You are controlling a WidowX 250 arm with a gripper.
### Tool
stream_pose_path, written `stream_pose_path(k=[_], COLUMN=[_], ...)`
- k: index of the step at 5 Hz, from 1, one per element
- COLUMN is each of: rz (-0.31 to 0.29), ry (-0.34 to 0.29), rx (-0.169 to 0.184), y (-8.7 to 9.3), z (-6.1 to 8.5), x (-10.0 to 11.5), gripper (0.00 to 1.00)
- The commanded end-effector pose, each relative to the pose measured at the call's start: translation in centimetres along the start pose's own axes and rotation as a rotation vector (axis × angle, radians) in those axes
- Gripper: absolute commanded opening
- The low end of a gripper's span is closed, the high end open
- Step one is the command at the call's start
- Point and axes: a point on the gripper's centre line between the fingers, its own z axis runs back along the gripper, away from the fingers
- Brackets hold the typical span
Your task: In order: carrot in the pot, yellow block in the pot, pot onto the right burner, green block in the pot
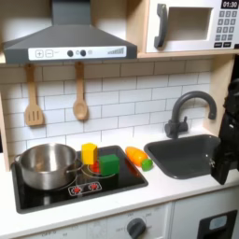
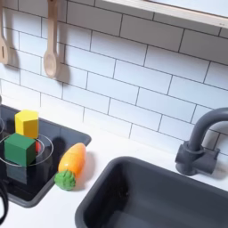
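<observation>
The steel pot stands on the left burner of the black stovetop. Right of it is the yellow block, upright, with the green block just in front on the right burner. The carrot lies on the counter between the stove and the sink, green tip toward the front. My gripper hangs as a dark shape at the first exterior view's right edge, in front of the sink and well away from all of these. Its jaws are too dark to read.
A black sink with a dark faucet lies right of the stove. A wooden spatula and spoon hang on the tiled wall. A range hood and microwave sit overhead.
</observation>
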Motion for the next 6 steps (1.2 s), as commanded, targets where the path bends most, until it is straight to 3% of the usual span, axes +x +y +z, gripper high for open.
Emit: stream_pose_path(k=[1, 6], rz=[0.000, -0.025], ry=[0.000, 0.009], rx=[-0.001, 0.011], y=[0.0, 1.5], z=[0.0, -1.9], x=[0.0, 5.9], gripper=[1.00, 1.00])
